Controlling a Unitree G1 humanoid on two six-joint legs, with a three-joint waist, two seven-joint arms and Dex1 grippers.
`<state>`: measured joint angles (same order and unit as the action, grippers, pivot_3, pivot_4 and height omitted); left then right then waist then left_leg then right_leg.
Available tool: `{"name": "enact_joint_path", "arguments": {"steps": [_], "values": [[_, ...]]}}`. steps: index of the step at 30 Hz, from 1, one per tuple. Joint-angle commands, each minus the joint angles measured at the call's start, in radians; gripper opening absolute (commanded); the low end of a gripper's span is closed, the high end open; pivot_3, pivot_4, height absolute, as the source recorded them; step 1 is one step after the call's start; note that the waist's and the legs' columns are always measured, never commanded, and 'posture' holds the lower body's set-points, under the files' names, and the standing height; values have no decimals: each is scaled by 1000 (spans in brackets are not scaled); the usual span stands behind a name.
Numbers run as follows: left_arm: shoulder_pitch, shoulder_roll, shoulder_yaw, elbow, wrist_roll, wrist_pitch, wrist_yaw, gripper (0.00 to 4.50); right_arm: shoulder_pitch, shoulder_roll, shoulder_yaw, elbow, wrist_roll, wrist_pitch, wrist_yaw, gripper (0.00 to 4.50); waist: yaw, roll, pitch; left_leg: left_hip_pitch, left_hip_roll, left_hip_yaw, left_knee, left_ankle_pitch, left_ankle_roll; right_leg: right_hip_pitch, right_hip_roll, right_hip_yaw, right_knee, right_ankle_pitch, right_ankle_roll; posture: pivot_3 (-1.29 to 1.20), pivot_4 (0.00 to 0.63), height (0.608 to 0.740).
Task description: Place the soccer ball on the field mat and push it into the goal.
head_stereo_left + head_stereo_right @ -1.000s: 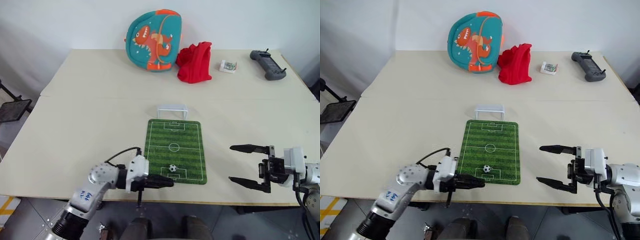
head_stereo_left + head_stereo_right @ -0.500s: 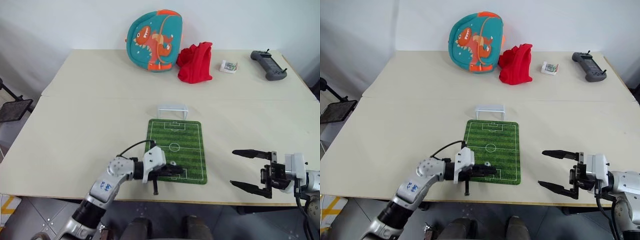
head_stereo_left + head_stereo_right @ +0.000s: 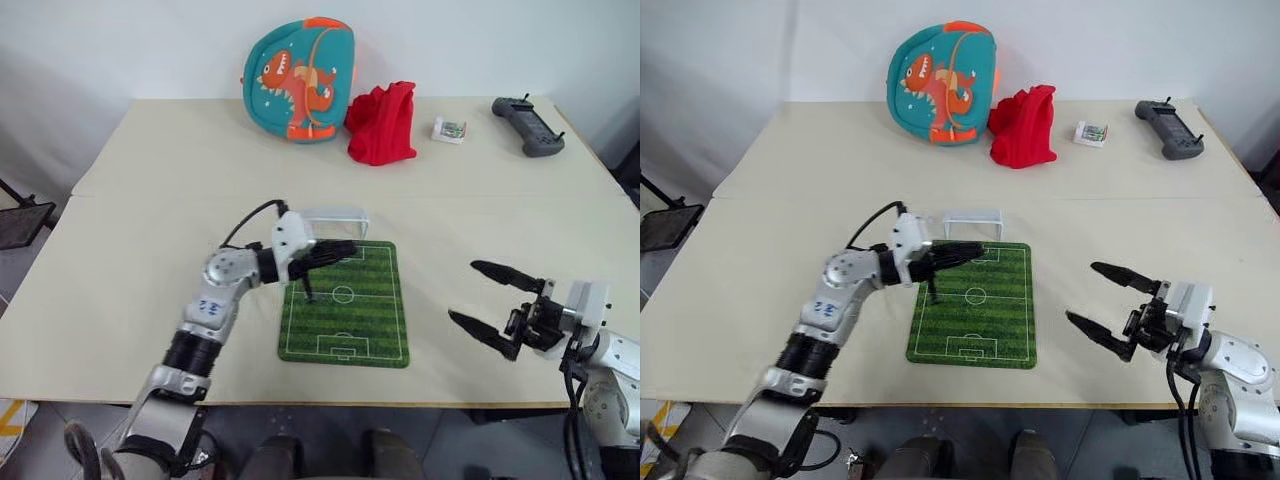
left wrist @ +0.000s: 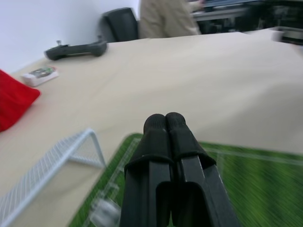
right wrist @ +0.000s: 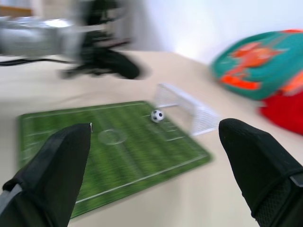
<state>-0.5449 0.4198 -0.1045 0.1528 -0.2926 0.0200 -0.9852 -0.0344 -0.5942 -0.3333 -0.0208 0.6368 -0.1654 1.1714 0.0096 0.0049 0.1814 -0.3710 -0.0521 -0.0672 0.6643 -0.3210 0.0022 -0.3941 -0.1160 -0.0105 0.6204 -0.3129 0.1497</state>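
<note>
The green field mat point(image 3: 345, 325) lies in the middle of the table, with the white goal point(image 3: 335, 217) at its far end. My left gripper point(image 3: 338, 250) is shut and empty. It reaches level over the far end of the mat, with its tips just short of the goal mouth. The soccer ball point(image 5: 157, 115) rests on the mat close in front of the goal point(image 5: 187, 111); in the head views the left gripper hides it. My right gripper point(image 3: 464, 291) is open and empty, off the mat's right side and clear of it.
A teal dinosaur backpack point(image 3: 295, 75), a red cloth point(image 3: 383, 122), a small box point(image 3: 450, 130) and a black controller point(image 3: 527, 112) lie along the table's far edge. A seated person point(image 4: 165, 16) is beyond the table.
My left gripper swept from the near end of the mat to its far end, still shut. The ball went from the near penalty box to just before the goal. The right gripper turned slightly.
</note>
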Motion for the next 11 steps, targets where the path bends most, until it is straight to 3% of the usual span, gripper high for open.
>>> {"name": "enact_joint_path", "arguments": {"steps": [1,7,11], "values": [[74,93,76,-119,-84,31,-86,21,-18,20,-33,16,-4,-28,-40,4500,-3,0,0,0,0,0,0,0,0,0,0,0,0,0,0,0,150,740],[254,233,246,-225,-151,136,-47,21,-47,35,-35,62,-27,-69,-57,4500,11,0,0,0,-1,-1,1,0,1,1,-1,1,-1,0,0,0,150,740],[348,241,329,-273,-141,118,29,21,-60,34,-35,88,-37,-88,-55,4500,10,0,0,1,0,-1,-1,0,0,0,-1,2,-1,-1,-1,0,150,740]]}}
